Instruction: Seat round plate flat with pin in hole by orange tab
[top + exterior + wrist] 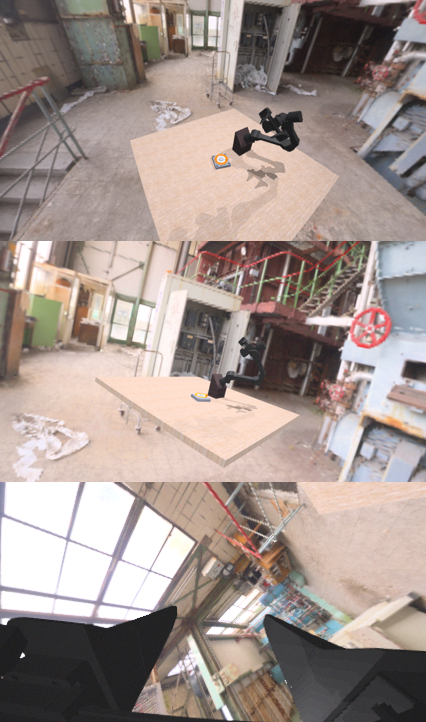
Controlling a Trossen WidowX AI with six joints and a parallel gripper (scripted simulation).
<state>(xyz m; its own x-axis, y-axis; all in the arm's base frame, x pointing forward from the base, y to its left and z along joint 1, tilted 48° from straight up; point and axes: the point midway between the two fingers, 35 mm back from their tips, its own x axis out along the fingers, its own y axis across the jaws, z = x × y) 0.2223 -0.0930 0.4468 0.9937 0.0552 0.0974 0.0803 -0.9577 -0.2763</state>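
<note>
The round plate (216, 159) (201, 397) has an orange rim around a white middle and sits on a square grey base (222, 167) (200, 399). The round grey top of the post (221, 159) shows at its centre in the top view. The orange tab (206, 394) shows at the plate's right side in the exterior view, towards the arm's base. The pin and the hole are too small to make out, and so is any slight tilt. My gripper (220, 614) is open and empty, raised well above and away from the plate, touching nothing.
The arm's dark base block (241, 143) (217, 387) stands on the wooden table (179, 178) (167, 396), close beside the plate's base. The folded arm is raised on the far side of that block from the plate. Arm shadows fall on the table.
</note>
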